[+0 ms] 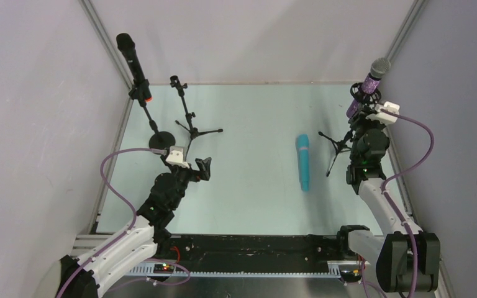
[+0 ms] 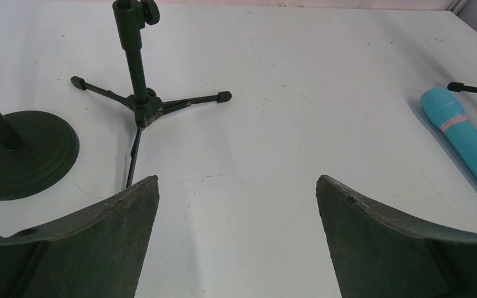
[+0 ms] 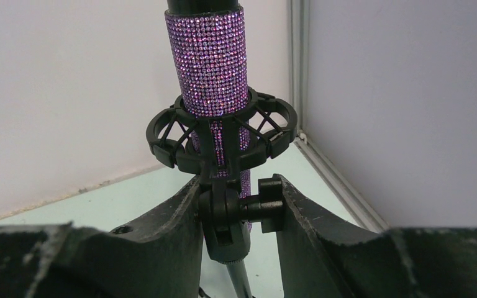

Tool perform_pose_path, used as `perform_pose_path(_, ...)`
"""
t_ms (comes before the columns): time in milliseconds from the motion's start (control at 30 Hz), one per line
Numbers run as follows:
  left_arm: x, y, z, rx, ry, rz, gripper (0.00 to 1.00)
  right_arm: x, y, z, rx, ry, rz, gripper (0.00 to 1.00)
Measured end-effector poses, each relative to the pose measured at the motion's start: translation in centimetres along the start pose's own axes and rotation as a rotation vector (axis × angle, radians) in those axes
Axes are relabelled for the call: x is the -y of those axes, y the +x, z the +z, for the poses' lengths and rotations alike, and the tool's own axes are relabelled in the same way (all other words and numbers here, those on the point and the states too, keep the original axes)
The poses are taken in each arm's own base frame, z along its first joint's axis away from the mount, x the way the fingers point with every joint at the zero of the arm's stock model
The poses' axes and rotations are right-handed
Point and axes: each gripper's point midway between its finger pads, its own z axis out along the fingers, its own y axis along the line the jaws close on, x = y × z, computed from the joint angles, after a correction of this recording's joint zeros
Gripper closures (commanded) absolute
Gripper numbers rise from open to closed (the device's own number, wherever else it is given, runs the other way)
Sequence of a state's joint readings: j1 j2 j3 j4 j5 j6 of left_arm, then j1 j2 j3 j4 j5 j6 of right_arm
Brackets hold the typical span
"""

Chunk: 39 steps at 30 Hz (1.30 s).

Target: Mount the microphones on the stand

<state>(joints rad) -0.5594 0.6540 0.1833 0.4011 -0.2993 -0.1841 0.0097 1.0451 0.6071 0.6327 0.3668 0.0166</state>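
The black microphone (image 1: 133, 65) with the orange-red ring stands clipped in a round-base stand (image 1: 161, 141) at the back left. The purple glitter microphone (image 1: 367, 84) sits upright in the shock mount (image 3: 220, 133) of a tripod stand (image 1: 335, 149) at the right. My right gripper (image 3: 239, 186) is shut on that stand's swivel joint and knob just below the mount. The turquoise microphone (image 1: 302, 162) lies flat on the table, also in the left wrist view (image 2: 466, 136). My left gripper (image 2: 237, 180) is open and empty, low over the table near an empty tripod stand (image 2: 138, 74).
The empty tripod stand (image 1: 186, 118) stands beside the round base (image 2: 25, 152). Grey walls close in the table at the left, back and right; a metal rail (image 3: 332, 161) runs along the right edge.
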Motion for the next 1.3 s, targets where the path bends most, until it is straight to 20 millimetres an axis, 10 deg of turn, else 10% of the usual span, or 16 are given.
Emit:
perform_pose_path(567, 0.0, 0.0, 0.0, 0.001, 0.001, 0.0, 0.0, -1.6, 0.0, -1.5, 0.091, -0.001, 0.039, 1.0)
perform_pose_path(867, 0.0, 0.0, 0.0, 0.001, 0.0, 0.0, 0.0, -1.6, 8.8, -2.4, -0.134, 0.01, -0.1, 1.0)
perform_pose_path(1300, 0.0, 0.0, 0.0, 0.0, 0.0, 0.0, 0.0, -2.8, 11.0, -2.8, -0.15, 0.061, -0.16, 1.0)
